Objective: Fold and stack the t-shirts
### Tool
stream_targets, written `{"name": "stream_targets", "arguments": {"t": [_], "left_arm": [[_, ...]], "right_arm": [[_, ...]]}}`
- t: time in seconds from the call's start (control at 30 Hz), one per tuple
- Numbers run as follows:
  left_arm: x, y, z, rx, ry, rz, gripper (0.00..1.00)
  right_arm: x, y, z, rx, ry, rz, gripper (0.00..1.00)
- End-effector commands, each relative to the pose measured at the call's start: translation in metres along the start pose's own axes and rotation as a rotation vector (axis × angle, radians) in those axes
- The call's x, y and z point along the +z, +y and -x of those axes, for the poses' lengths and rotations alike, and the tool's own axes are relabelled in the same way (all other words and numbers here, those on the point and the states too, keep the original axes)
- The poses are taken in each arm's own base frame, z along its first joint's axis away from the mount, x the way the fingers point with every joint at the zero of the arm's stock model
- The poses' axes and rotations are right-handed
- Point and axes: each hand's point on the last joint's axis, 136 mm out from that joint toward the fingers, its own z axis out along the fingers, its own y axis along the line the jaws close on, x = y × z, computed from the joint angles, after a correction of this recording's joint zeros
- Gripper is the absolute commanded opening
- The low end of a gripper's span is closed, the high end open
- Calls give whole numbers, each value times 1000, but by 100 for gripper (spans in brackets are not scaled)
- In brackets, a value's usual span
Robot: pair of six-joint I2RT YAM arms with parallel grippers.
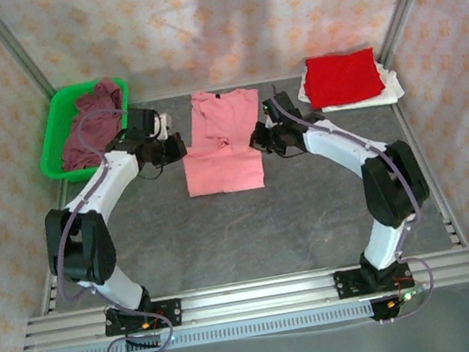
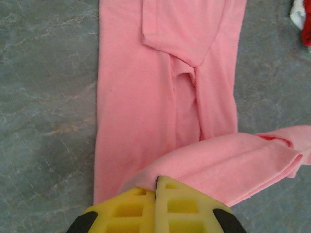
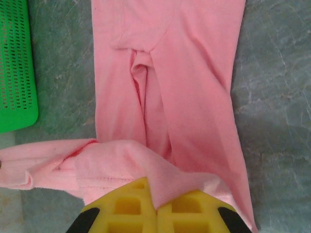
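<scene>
The pink t-shirt (image 1: pixel 225 164) is spread on the bench (image 1: pixel 311 208) between the left end effector (image 2: pixel 156 183) and the right end effector (image 3: pixel 154 188); each is clamped on a side edge; if one is raised faster, cloth may be pulled free and the fold skewed.

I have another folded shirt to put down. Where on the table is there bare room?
The widest bare patch of table lies between the near hem of the pink shirt and the near rail. Crowded: the left gripper fills the gap toward the green basket, the right gripper the gap toward the red shirt stack.
</scene>
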Motion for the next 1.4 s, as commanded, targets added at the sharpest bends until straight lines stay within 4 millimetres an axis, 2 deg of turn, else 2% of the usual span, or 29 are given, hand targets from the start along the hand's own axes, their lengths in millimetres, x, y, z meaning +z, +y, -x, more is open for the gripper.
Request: {"name": "stream_targets", "arguments": {"t": [0.0, 0.27, 0.4, 0.47, 0.5, 0.57, 0.6, 0.67, 0.7, 0.77, 0.87, 0.97, 1.03, 1.13, 1.2, 1.37], "left_arm": [[3, 3, 18, 45, -14, 25, 0], [31, 8, 52, 58, -15, 39, 0], [61, 15, 68, 71, 16, 54, 0], [71, 16, 81, 79, 22, 53, 0], [74, 15, 92, 83, 10, 50, 5], [76, 18, 112, 79, -15, 64, 30], [72, 19, 122, 72, -21, 78, 43], [57, 15, 128, 71, -27, 94, 53], [48, 9, 127, 77, -46, 88, 55], [32, 2, 114, 79, -80, 83, 55], [12, 0, 76, 81, -134, 98, 54], [16, -3, 34, 79, -137, 51, 45], [29, -9, 15, 104, -98, 18, 36], [56, -1, 8, 109, -34, 37, 30], [71, -6, 15, 112, -20, 14, 30], [106, -14, 38, 135, -13, -20, 29]], "right_arm": [[8, 2, 17, -30, -31, -7, 0], [29, -8, 44, -15, -45, -21, 0], [35, -12, 66, -4, -73, -21, 0], [42, -13, 80, 3, -74, -13, 13], [44, -13, 88, 11, -75, -6, 23], [45, -14, 106, 17, -95, 1, 43], [42, -15, 114, 21, -97, -5, 48], [31, -16, 120, 11, -101, -18, 49], [22, -15, 120, -5, -116, -28, 49], [8, -15, 107, -25, -121, -29, 46], [-3, -9, 67, -76, -93, 1, 39], [0, 2, 22, -149, -59, 16, 31], [10, 11, 7, -162, -37, 47, 25], [33, 9, 10, -130, -27, 45, 15], [48, 5, 20, -135, -42, 20, 11], [82, 7, 37, -148, -46, 9, 7]]}}
